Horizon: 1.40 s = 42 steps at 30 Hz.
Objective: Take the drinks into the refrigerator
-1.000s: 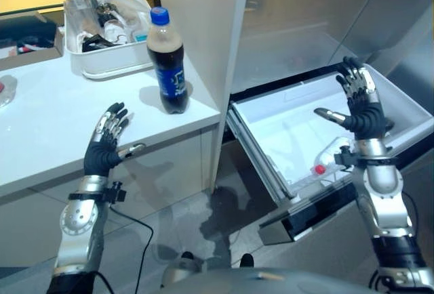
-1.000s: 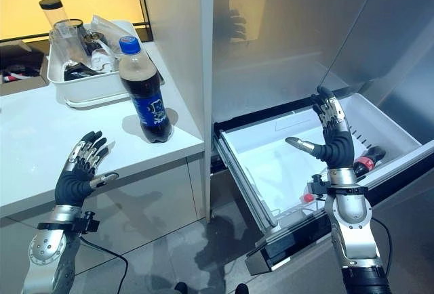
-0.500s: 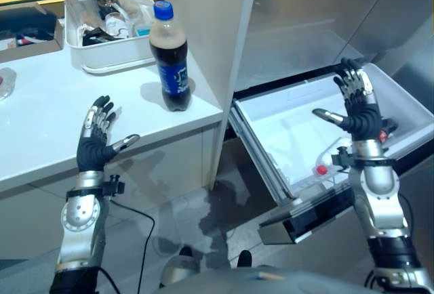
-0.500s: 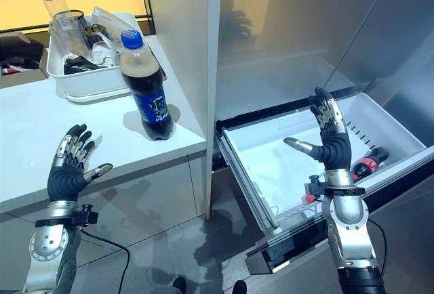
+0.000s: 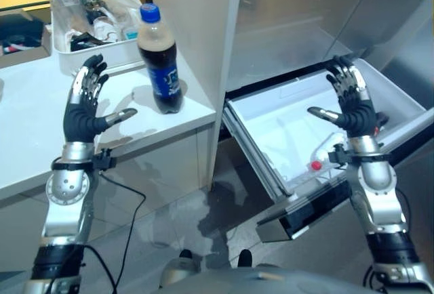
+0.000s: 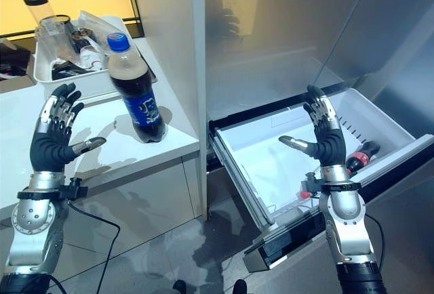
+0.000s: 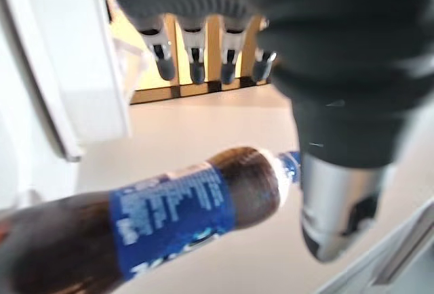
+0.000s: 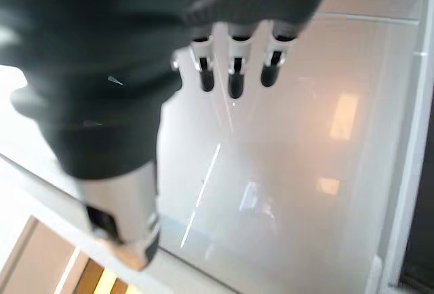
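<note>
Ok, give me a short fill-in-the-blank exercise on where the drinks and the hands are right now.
1. The cola bottle with the blue cap stands on the white ____.
2. A red-capped bottle lies inside the pulled-out ____.
3. The left hand, beside the cola bottle, is ____.
4. The right hand is raised over the ____.

Missing words: counter; drawer; open; drawer

Bright, even indoor light; soft shadows on the white tabletop (image 5: 41, 138); glare on the glossy silver refrigerator door (image 6: 285, 30); wrist views blurred.

I see bottle (image 5: 159, 59) on surface (image 5: 41, 131), tub (image 5: 88, 43) behind it; open drawer (image 5: 271, 124) to its right.
</note>
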Motion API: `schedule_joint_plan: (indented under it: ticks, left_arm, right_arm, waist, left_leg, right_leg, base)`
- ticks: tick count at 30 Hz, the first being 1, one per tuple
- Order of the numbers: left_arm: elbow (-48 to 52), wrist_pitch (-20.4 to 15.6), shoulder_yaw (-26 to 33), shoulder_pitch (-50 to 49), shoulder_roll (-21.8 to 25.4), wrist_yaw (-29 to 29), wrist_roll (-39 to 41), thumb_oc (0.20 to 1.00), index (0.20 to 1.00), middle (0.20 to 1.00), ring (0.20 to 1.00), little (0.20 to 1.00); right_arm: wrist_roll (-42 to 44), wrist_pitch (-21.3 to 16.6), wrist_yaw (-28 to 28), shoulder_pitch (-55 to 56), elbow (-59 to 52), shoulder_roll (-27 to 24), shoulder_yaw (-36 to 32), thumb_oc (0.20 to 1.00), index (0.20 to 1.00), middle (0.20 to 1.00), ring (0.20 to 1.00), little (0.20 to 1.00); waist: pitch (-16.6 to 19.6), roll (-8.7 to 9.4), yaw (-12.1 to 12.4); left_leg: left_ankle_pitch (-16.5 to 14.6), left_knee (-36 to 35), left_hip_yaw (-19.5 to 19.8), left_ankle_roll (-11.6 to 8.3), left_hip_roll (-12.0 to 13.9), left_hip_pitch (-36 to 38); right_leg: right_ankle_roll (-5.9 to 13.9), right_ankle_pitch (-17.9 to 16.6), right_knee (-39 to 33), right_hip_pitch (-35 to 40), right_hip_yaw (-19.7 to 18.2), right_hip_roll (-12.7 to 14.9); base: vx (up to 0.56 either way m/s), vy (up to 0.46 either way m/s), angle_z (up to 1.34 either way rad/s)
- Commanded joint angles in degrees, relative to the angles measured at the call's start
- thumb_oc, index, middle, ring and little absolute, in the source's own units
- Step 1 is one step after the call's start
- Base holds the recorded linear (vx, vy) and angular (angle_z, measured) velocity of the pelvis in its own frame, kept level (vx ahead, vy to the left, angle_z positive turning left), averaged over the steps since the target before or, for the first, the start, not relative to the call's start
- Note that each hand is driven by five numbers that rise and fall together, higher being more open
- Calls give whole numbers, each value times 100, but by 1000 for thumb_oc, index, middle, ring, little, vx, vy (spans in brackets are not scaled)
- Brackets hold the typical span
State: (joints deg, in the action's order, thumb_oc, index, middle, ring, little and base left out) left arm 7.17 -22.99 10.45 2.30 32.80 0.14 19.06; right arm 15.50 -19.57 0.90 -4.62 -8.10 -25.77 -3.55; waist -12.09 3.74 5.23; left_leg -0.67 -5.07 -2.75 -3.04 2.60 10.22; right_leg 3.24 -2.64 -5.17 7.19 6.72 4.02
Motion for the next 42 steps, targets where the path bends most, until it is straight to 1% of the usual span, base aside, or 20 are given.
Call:
schedule_joint_plan:
  ticks: [1, 2, 4, 8, 10, 11, 12, 16, 20, 28, 42]
  left_arm:
    - [-135, -153, 129, 340, 421, 131, 199, 1000, 1000, 1000, 1000, 1000]
    - [-257, -116, 92, 464, 533, 128, 257, 1000, 1000, 1000, 1000, 1000]
    - [-366, -103, 40, 545, 557, 139, 293, 1000, 1000, 1000, 1000, 1000]
    - [-1037, 13, -205, 871, 678, 186, 453, 1000, 1000, 1000, 1000, 1000]
    - [-1151, 28, -261, 975, 705, 200, 491, 1000, 1000, 1000, 1000, 1000]
    - [-1474, 120, -399, 1121, 761, 194, 561, 1000, 1000, 1000, 1000, 1000]
    - [-1490, 112, -408, 1137, 765, 190, 566, 1000, 1000, 1000, 1000, 1000]
    - [-1929, 191, -565, 1341, 880, 254, 430, 1000, 1000, 1000, 1000, 1000]
    - [-2218, 238, -609, 1315, 787, 379, 104, 1000, 1000, 1000, 1000, 1000]
    - [-2529, 356, -777, 1314, 656, 300, -30, 1000, 1000, 1000, 1000, 1000]
    - [-2469, 446, -970, 1187, 560, 131, -311, 1000, 1000, 1000, 1000, 1000]
  right_arm:
    - [282, -140, 19, -594, -254, -231, 156, 1000, 1000, 1000, 1000, 1000]
    - [290, -118, 38, -645, -254, -266, 201, 1000, 1000, 1000, 1000, 1000]
    - [284, -113, 45, -666, -253, -269, 221, 1000, 1000, 1000, 1000, 1000]
    - [306, -68, 61, -743, -227, -279, 314, 1000, 1000, 1000, 1000, 1000]
    - [314, -59, 63, -757, -226, -278, 334, 1000, 1000, 1000, 1000, 1000]
    - [317, -50, 65, -793, -227, -270, 388, 1000, 1000, 1000, 1000, 1000]
    - [317, -50, 64, -794, -227, -268, 383, 1000, 1000, 1000, 1000, 1000]
    - [348, -57, 96, -775, -295, -238, 447, 1000, 1000, 1000, 1000, 1000]
    - [368, -95, 134, -693, -402, -210, 413, 1000, 1000, 1000, 1000, 1000]
    - [430, -115, 210, -606, -548, -172, 380, 1000, 1000, 1000, 1000, 1000]
    - [477, -111, 296, -545, -619, -150, 331, 1000, 1000, 1000, 1000, 1000]
  waist:
    - [264, -28, -82]
    - [273, -39, -106]
    - [275, -46, -119]
    - [292, -68, -189]
    - [296, -68, -200]
    - [305, -71, -241]
    - [302, -69, -236]
    - [314, -65, -296]
    - [315, -41, -339]
    - [299, -20, -365]
    - [288, 7, -394]
  left_leg:
    - [-244, 7, -250, -280, 496, 191]
    - [-255, 7, -274, -288, 500, 210]
    - [-261, 7, -284, -289, 502, 221]
    - [-269, 7, -323, -285, 497, 270]
    - [-273, 7, -329, -282, 497, 282]
    - [-276, 7, -347, -283, 501, 296]
    - [-276, 7, -347, -283, 501, 296]
    - [-288, 7, -393, -287, 500, 329]
    - [-294, 7, -436, -287, 499, 350]
    - [-301, 7, -471, -277, 497, 361]
    - [-311, 7, -530, -272, 505, 347]
  right_leg:
    - [714, -22, 438, -135, -145, 729]
    - [719, -22, 440, -133, -159, 725]
    - [720, -24, 440, -137, -173, 726]
    - [727, -33, 444, -132, -219, 718]
    - [727, -34, 450, -134, -228, 714]
    - [730, -33, 454, -134, -253, 710]
    - [730, -33, 455, -135, -253, 709]
    - [736, -35, 469, -140, -277, 702]
    - [740, -48, 454, -152, -314, 686]
    - [739, -87, 411, -163, -367, 669]
    - [738, -114, 380, -195, -437, 648]
  base:
    - [2, 6, -5]
    - [0, 0, 0]
    - [0, 0, 0]
    - [4, 10, -4]
    - [6, 5, -8]
    - [1, 1, -9]
    - [-4, 7, -6]
    - [-1, 2, -5]
    - [0, -4, -5]
    - [-2, -2, -3]
    - [0, -1, -2]
